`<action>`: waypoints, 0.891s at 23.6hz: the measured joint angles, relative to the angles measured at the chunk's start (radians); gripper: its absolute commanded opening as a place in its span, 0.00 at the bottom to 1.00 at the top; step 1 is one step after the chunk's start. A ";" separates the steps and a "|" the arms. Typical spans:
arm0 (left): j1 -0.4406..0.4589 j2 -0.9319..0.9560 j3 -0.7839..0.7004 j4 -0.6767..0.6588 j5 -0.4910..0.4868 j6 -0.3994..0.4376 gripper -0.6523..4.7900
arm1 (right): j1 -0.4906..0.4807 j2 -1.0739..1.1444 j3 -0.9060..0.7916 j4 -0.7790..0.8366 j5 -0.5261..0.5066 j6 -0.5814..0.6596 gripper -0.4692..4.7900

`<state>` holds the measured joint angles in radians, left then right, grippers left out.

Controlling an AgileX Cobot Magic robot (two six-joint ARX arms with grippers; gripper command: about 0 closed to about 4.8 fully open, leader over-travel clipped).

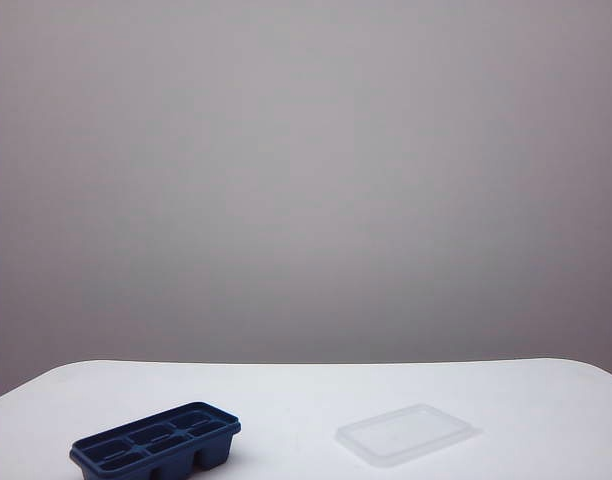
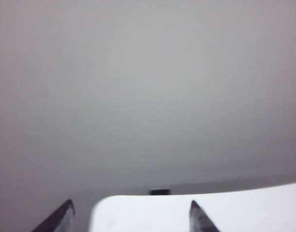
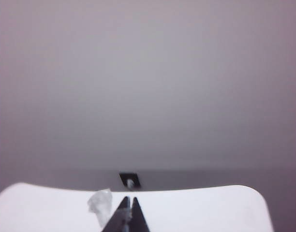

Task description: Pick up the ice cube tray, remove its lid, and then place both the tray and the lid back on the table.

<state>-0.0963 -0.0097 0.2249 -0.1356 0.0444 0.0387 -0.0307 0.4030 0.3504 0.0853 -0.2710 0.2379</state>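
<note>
The dark navy ice cube tray (image 1: 156, 450) stands uncovered on the white table (image 1: 306, 395), near its front left. Apart from it, to the right, the translucent lid (image 1: 406, 435) lies flat on the table. Neither gripper shows in the exterior view. In the left wrist view my left gripper (image 2: 131, 205) is open, its two dark fingertips far apart over the table's corner (image 2: 244, 208) with nothing between them. In the right wrist view my right gripper (image 3: 129, 199) is shut, tips together above the table (image 3: 211, 208). A small whitish translucent patch (image 3: 100, 205) shows beside its fingers; I cannot tell what it is.
A plain grey wall (image 1: 306, 180) fills the background behind the table. A small dark fitting sits just past the table's far edge in both wrist views (image 2: 159, 192) (image 3: 129, 180). The table's corners are rounded.
</note>
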 measured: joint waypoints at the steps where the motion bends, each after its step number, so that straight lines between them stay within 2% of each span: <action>1: -0.005 0.010 -0.014 0.016 0.016 -0.013 0.66 | 0.000 -0.022 -0.038 0.035 0.002 0.022 0.07; 4: -0.013 0.010 -0.059 0.026 0.021 -0.039 0.61 | 0.016 -0.063 -0.107 0.082 0.025 0.051 0.07; 7: -0.017 0.011 -0.088 0.027 0.017 -0.037 0.61 | 0.047 -0.095 -0.166 0.084 0.083 0.057 0.07; 10: -0.016 0.011 -0.113 0.024 -0.083 -0.032 0.61 | 0.102 -0.128 -0.257 0.064 0.187 0.052 0.07; 15: -0.016 0.011 -0.171 0.016 -0.093 -0.032 0.61 | 0.161 -0.157 -0.332 0.075 0.354 0.048 0.07; 19: -0.016 0.011 -0.219 -0.008 -0.093 -0.038 0.60 | 0.168 -0.162 -0.343 0.058 0.377 0.047 0.08; 20: -0.016 0.011 -0.219 -0.010 -0.093 -0.041 0.53 | 0.168 -0.162 -0.343 0.046 0.377 0.047 0.08; 21: -0.016 0.011 -0.219 -0.011 -0.090 -0.042 0.42 | 0.168 -0.162 -0.343 0.032 0.377 0.046 0.08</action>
<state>-0.1123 0.0010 0.0055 -0.1463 -0.0460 -0.0036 0.1371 0.2413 0.0074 0.1169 0.1062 0.2836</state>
